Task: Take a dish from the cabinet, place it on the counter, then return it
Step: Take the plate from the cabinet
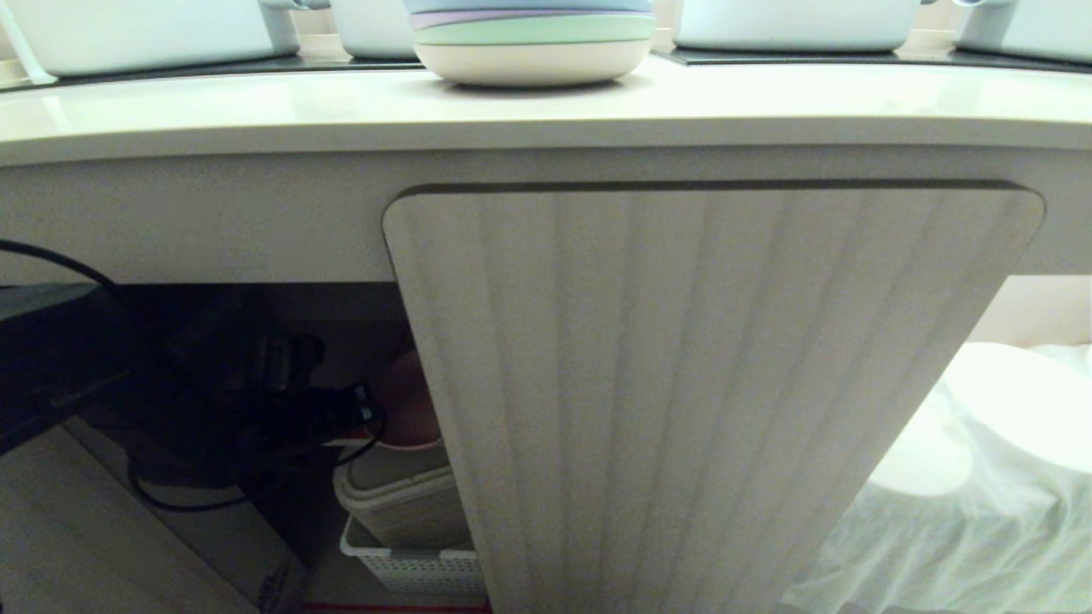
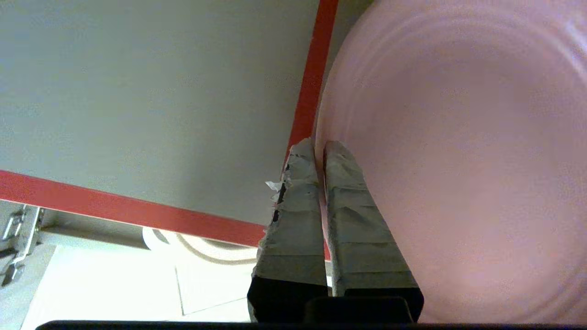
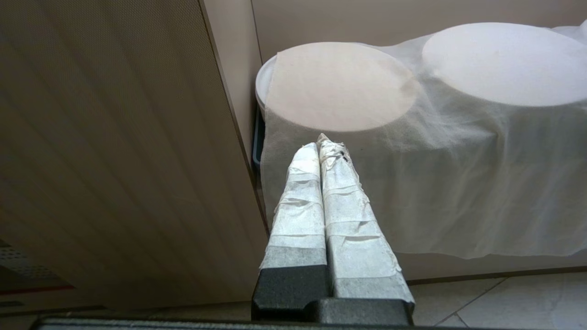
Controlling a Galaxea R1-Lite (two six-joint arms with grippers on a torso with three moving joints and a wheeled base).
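My left pincer (image 2: 319,149) is clamped on the rim of the round matte pink dish (image 2: 458,160) inside the ribbed beige cabinet (image 1: 682,384). Withdraw level, clearing the red-edged grey shelf (image 2: 137,101).

In the head view, most of the pink dish (image 1: 408,401) is hidden by the ribbed cabinet door (image 1: 682,401); only a sliver is seen at the door's nine o'clock edge. The left gripper (image 1: 354,409) is lost in shadow there, its outline barely told from the dark arm and cable (image 1: 68,264). The stack of pastel plates (image 1: 533,38) on the surface (image 1: 256,111) is cut off at twelve o'clock. The white basket (image 1: 418,567) is partly covered by the door. In the left wrist view, the dish (image 2: 458,160) is cropped at twelve, three and six o'clock. In the right wrist view, the white discs (image 3: 339,87) are veiled by cloth (image 3: 458,183).
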